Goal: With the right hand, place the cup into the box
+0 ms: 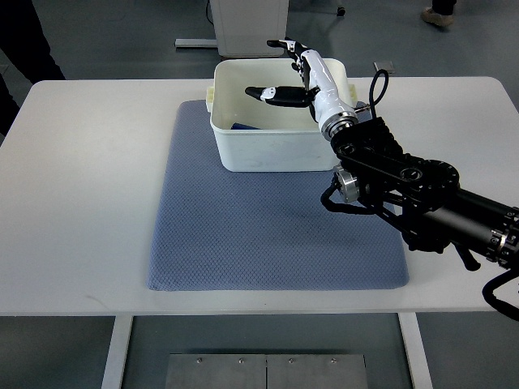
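Note:
A white rectangular box (276, 150) stands at the far edge of a blue mat (268, 231). My right hand (285, 74) reaches in from the right and hovers over the box's opening, fingers spread and holding nothing. A dark blue object (243, 126), probably the cup, lies on the box's floor at its left side, mostly hidden by the near wall. The left arm does not show.
The mat lies on a white table (89, 186). My black right forearm (413, 190) crosses the mat's right edge. Beyond the table stands a white pedestal (247, 24), and a person's dark clothing (24, 40) shows at the top left.

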Controlling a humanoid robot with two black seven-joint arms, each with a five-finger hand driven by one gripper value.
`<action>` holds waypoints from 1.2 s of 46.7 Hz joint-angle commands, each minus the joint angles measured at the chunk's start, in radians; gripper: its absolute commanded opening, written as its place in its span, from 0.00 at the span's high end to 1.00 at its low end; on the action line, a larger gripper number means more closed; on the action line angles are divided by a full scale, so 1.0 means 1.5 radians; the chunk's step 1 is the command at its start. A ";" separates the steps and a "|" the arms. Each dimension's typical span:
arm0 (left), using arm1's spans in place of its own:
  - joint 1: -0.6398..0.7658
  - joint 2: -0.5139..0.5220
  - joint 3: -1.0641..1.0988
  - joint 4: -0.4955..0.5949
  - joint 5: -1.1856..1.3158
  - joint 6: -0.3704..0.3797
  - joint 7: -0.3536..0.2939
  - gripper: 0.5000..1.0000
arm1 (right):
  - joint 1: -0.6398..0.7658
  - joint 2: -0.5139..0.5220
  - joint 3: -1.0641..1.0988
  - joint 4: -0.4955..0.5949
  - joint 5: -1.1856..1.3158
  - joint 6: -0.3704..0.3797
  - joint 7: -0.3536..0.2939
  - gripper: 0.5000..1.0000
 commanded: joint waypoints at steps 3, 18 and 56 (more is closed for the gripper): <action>0.000 0.000 0.000 0.000 0.000 0.000 0.000 0.00 | -0.003 -0.034 0.032 0.052 0.000 0.000 0.000 0.00; 0.000 0.000 0.000 0.000 0.000 0.000 0.000 0.00 | -0.009 -0.089 0.065 0.077 0.000 0.000 0.000 0.00; 0.000 0.000 0.000 0.000 0.000 0.000 0.000 0.00 | -0.105 -0.188 0.220 0.070 0.038 0.023 -0.079 0.00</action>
